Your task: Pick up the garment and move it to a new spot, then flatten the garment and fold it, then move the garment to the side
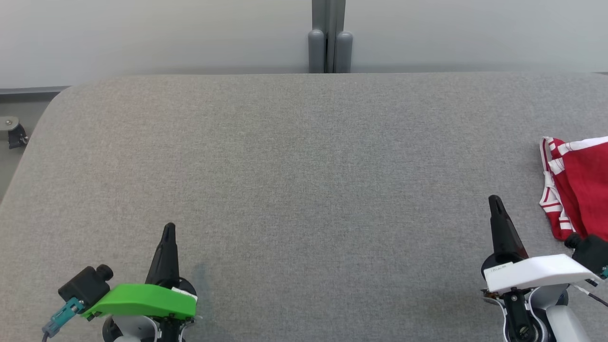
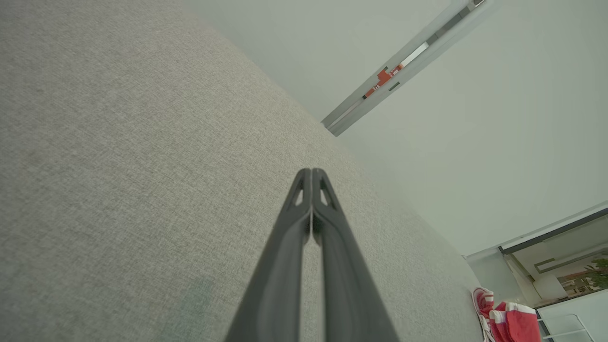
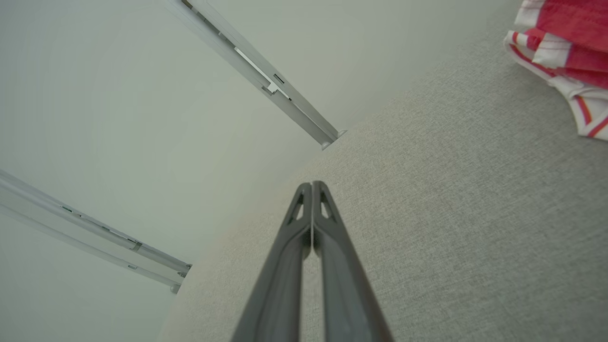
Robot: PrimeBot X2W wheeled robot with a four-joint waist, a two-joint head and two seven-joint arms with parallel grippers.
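- The garment (image 1: 579, 185) lies bunched at the far right of the table (image 1: 304, 166), cut off by the edge of my head view. It is near my right gripper (image 1: 495, 199), off to its right and apart from its tips.
- Both grippers are empty. The right gripper's jaws are pressed together tip to tip. The left gripper (image 1: 168, 229), at the lower left, is closed the same way and well apart from the garment.
- I judge the garment light, soft and limp. It looks like thin cloth, red with white bands and striped trim along the edges. It should sag once lifted, and a pinch may catch more than one layer.
- I would take hold at the trimmed edge nearest the right gripper, where the hem stands out from the heap. A hem is thicker than the flat red panel and gives more to bite. The jaws must open first.
- I cannot tell what kind of garment it is, nor which part is a sleeve or a collar.
- The table is covered in grey woven fabric, matte and slightly rough, with a rounded far-left corner. I expect cloth to drag on it, so lifting clear seems better than pulling.
- Behind stands a plain pale wall (image 1: 142, 33) with a grey post (image 1: 330, 42).
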